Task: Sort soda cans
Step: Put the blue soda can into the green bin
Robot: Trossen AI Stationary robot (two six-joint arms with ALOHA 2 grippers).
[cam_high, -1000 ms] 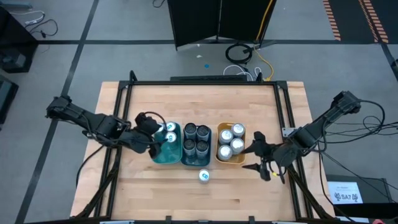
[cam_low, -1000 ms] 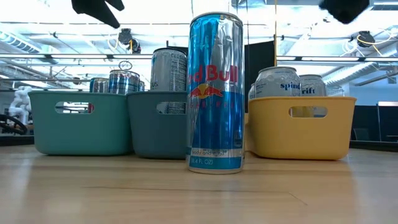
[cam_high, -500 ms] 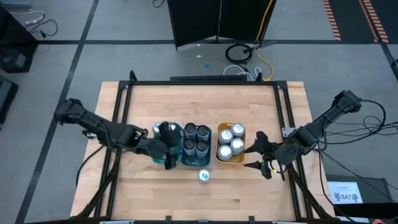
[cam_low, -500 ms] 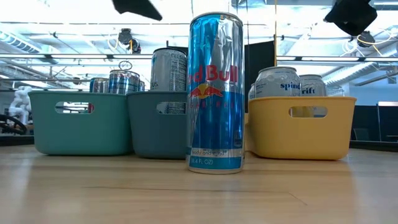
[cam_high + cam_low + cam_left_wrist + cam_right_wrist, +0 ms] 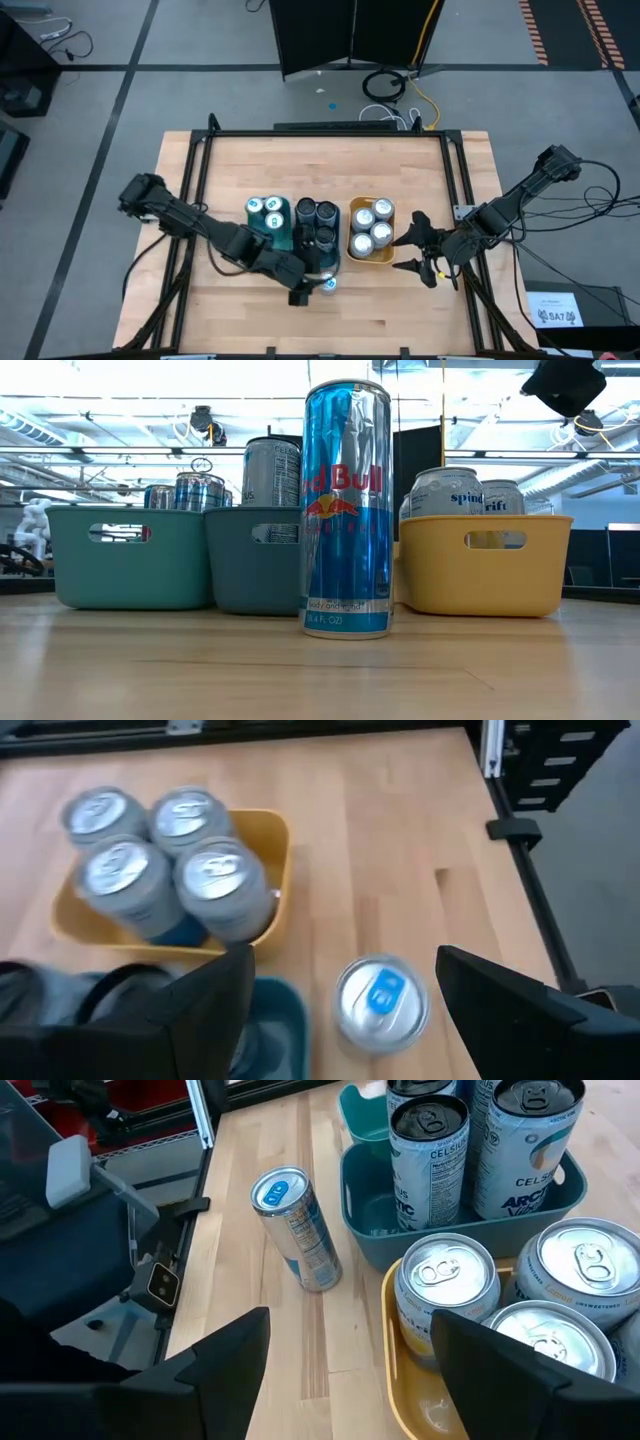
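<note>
A tall blue soda can [image 5: 328, 284] stands alone on the table in front of three trays; it also shows in the low view [image 5: 347, 510]. My left gripper [image 5: 311, 285] hangs open just left of it. In the left wrist view its fingers [image 5: 342, 960] stand on either side of the can's top [image 5: 382, 1003] without touching it. My right gripper [image 5: 420, 258] waits open to the right of the yellow tray [image 5: 352, 250]. Silver cans [image 5: 160, 860] stand in that tray, dark-topped cans [image 5: 315, 222] in the grey-blue tray, and blue-marked cans [image 5: 266, 212] in the teal tray.
The three trays stand side by side at the table's middle: teal [image 5: 130, 555], grey-blue [image 5: 255, 560] and yellow [image 5: 480, 560]. A black frame rail [image 5: 200, 190] runs along the table's edges. Bare wood lies in front of the trays and behind them.
My left gripper has swung from above the teal tray toward the table's right and near edge, down to the lone blue can, rolling its wrist as it went; it stays open. The can and my right gripper have kept still.
</note>
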